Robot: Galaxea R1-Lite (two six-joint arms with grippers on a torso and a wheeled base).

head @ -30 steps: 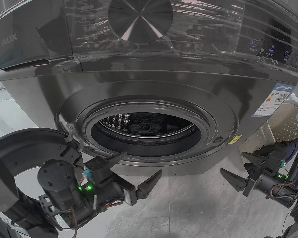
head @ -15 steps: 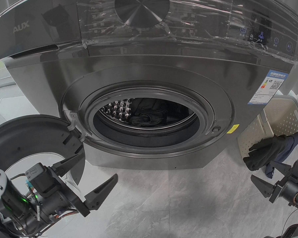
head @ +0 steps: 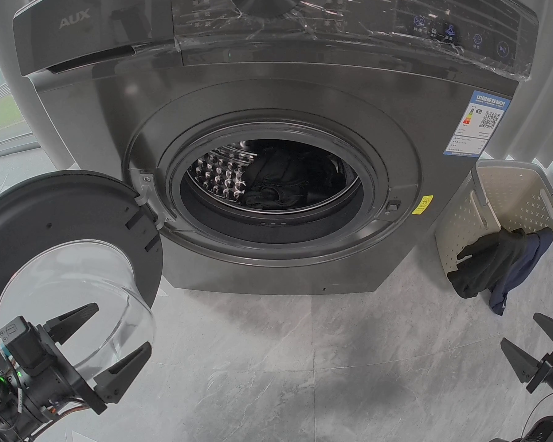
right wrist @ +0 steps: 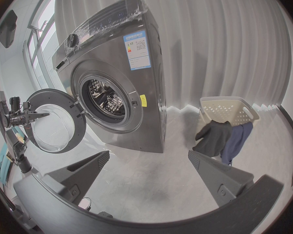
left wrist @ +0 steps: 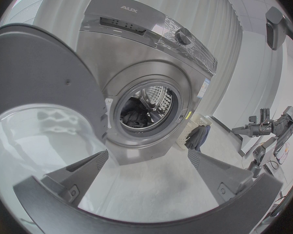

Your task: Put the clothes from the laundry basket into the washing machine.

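A crumpled black garment [head: 488, 262] and a navy one [head: 525, 256] hang over the basket's [head: 516, 170] front rim, dark clothes [head: 276, 176] lie in the washer [head: 289, 93], and the left claw [head: 120, 326] and right claw [head: 520, 329] gape empty.

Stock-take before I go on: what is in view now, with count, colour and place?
washing machine: 1, grey, on the floor straight ahead
door: 1, dark with clear glass, open toward the robot's left
clothes in drum: dark heap, count unclear, inside the drum
laundry basket: 1, cream, on the floor right of the machine
black garment: 1, black, draped over the basket's rim
blue garment: 1, navy, on the rim beside the black one
curtain: white, behind the machine
left gripper: 1, dark, open, low before the door
right gripper: 1, dark, open, low, nearer the robot than the basket
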